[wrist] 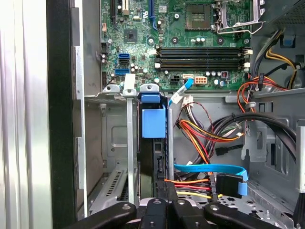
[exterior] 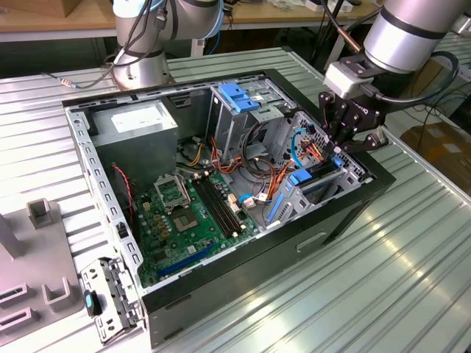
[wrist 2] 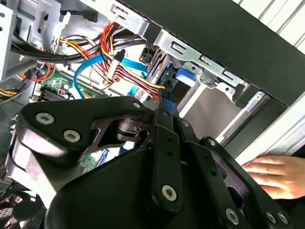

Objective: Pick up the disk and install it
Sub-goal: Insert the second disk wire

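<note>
One open computer case lies on its side on the ribbed metal worktop, and the arm's black hand hangs over the drive cage at the corner nearest the exterior view's right. The disk stands on edge in a slot of that cage: in the first wrist view I can see its blue rail end with the dark body of the drive running down beside the grey slot wall, and in the exterior view the same blue tab shows low in the bay just beneath the hand. The hand sits right above the disk with its fingers shut, but whether they are touching it I cannot tell, since the tips are hidden behind the hand's own linkage. I would judge the picking up done and the seating in hand, with the disk well down in its slot. Loose red, yellow and orange cables and a blue data cable lie just beside the slot. At the case's outer edge, in the second wrist view, a person's hand rests near the worktop. Finishing, to my eye, calls for a straight push along the slot, square to its walls, keeping clear of those cables.
</note>
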